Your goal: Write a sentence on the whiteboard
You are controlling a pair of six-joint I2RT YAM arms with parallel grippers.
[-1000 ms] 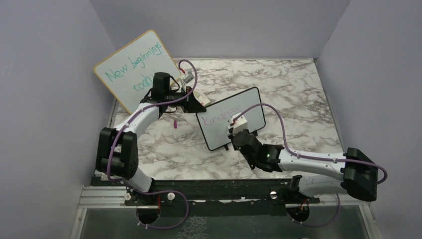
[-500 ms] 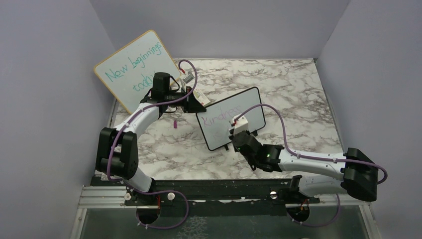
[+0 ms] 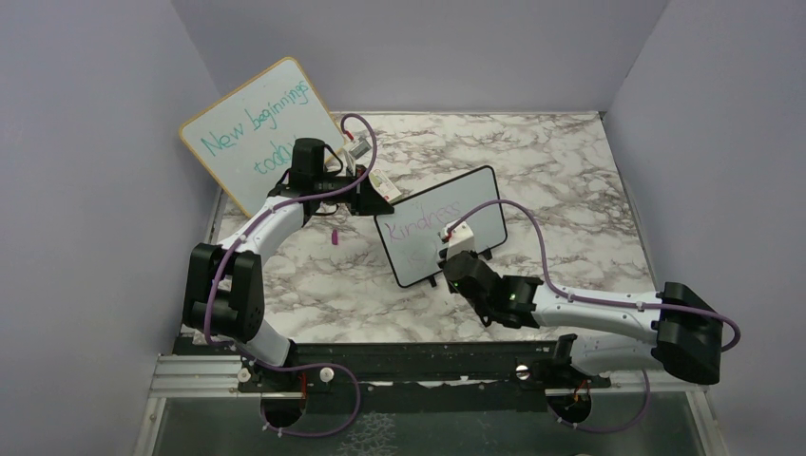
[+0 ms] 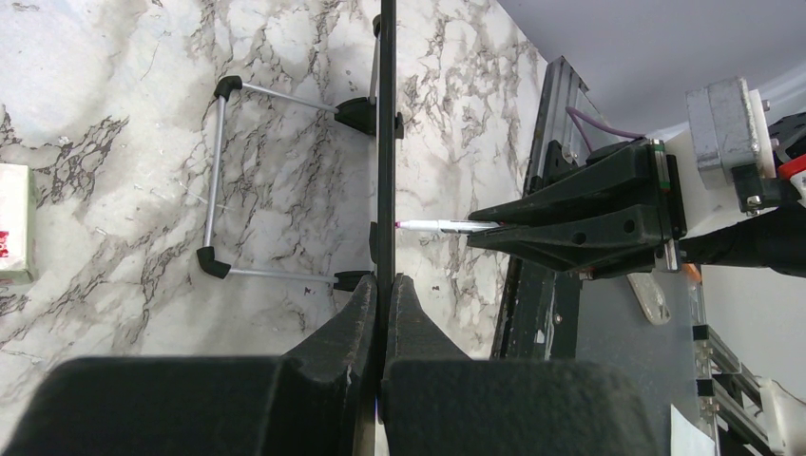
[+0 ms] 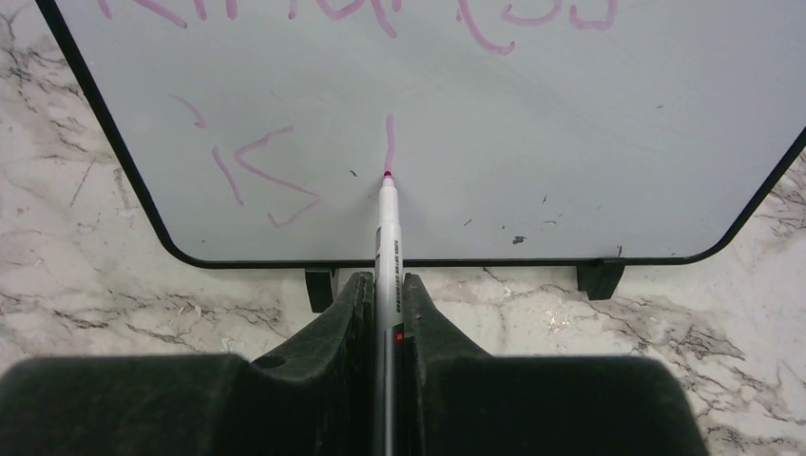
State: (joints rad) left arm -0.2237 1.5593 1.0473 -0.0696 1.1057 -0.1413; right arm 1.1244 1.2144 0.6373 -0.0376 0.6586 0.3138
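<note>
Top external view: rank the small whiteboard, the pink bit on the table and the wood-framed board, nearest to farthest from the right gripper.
1. Whiteboard: just ahead of the right gripper, whose marker touches it.
2. Pink bit: on the table, off to the left.
3. Wood-framed board: far back-left corner.

The black-framed whiteboard [image 3: 411,251] stands upright, bearing a pink sentence [image 3: 425,217].
</note>
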